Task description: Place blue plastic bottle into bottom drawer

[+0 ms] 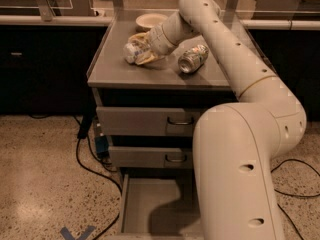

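Observation:
The blue plastic bottle [131,51], clear with a whitish label, is held between the yellowish fingers of my gripper [141,52]. It hangs just over the left part of the grey cabinet top [110,66]. The gripper is shut on the bottle. The bottom drawer [145,204] is pulled open at the cabinet's foot, with a flat grey floor partly in shadow. My arm hides its right side.
A shiny metal can [193,59] lies on the cabinet top, right of the gripper. A pale bowl [150,20] sits at the back. The two upper drawers [145,121] are closed. Black cables [85,156] lie on the floor at the left.

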You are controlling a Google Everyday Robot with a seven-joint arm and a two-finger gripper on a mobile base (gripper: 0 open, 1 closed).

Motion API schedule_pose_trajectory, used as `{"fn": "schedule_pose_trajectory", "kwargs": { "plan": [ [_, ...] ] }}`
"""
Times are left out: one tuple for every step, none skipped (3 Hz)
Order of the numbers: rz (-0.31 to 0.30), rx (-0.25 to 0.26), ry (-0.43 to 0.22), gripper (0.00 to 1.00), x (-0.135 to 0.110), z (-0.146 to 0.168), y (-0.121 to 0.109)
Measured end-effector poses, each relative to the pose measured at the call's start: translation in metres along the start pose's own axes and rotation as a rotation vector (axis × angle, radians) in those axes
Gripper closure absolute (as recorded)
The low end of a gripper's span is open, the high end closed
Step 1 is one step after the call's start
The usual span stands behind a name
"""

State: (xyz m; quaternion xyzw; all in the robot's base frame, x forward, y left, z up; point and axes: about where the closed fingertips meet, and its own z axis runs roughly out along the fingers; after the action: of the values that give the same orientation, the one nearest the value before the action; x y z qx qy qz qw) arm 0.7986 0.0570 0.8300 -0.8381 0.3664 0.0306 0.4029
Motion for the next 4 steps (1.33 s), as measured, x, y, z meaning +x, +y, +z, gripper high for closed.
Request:
{"fn": "schedule_pose_trajectory", "kwargs": {
  "plan": [
    [0.007, 0.002, 0.001, 1.0, 0.008, 0.01, 0.001],
    [0.007, 0.002, 0.001, 1.0, 0.007, 0.007, -0.002],
    [-0.028, 0.024, 0.016, 1.0, 0.012, 0.023, -0.016],
    [-0.029, 0.024, 0.016, 1.0, 0.011, 0.021, -0.018]
  ]
}}
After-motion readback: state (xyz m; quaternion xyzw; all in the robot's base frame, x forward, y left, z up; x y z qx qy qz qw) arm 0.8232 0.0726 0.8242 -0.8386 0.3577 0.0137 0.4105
